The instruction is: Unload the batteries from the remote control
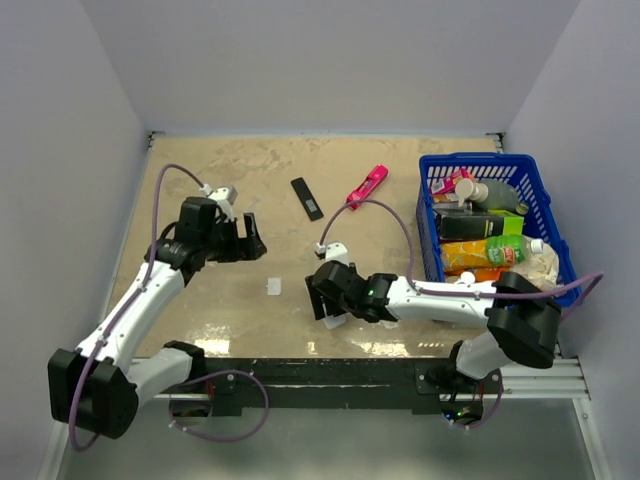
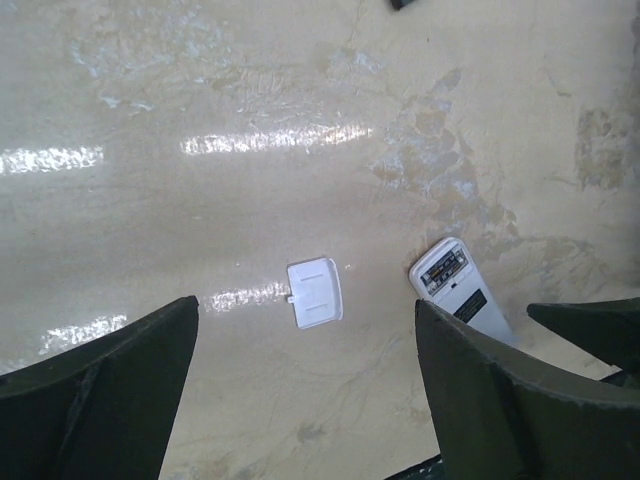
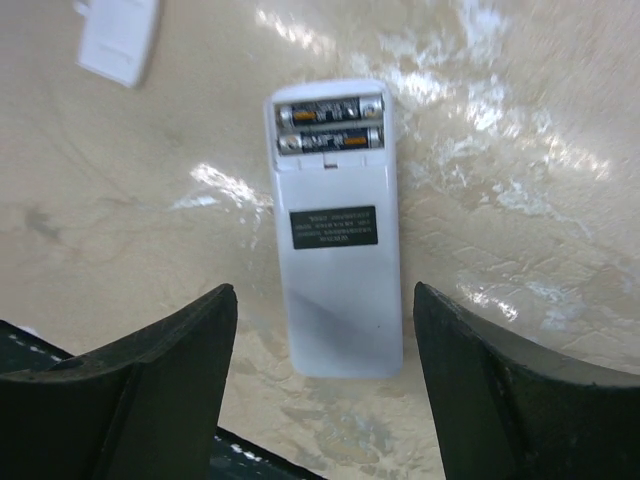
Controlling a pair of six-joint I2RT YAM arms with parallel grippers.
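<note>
A white remote (image 3: 335, 230) lies back up on the table with its battery compartment open. Two greyish batteries (image 3: 330, 127) sit side by side in it. My right gripper (image 3: 322, 300) is open and hovers over the remote's lower end, one finger on each side, touching nothing. In the top view the right gripper (image 1: 322, 300) hides most of the remote (image 1: 334, 320). The small white cover (image 2: 316, 292) lies flat on the table to its left. My left gripper (image 2: 305, 305) is open and empty above the cover, at the table's left (image 1: 253, 238).
A blue basket (image 1: 552, 215) of bottles and packets stands at the right. A flat black strip (image 1: 307, 198) and a pink remote (image 1: 367, 184) lie at the back middle. The cover also shows in the top view (image 1: 273, 286) and right wrist view (image 3: 118, 40).
</note>
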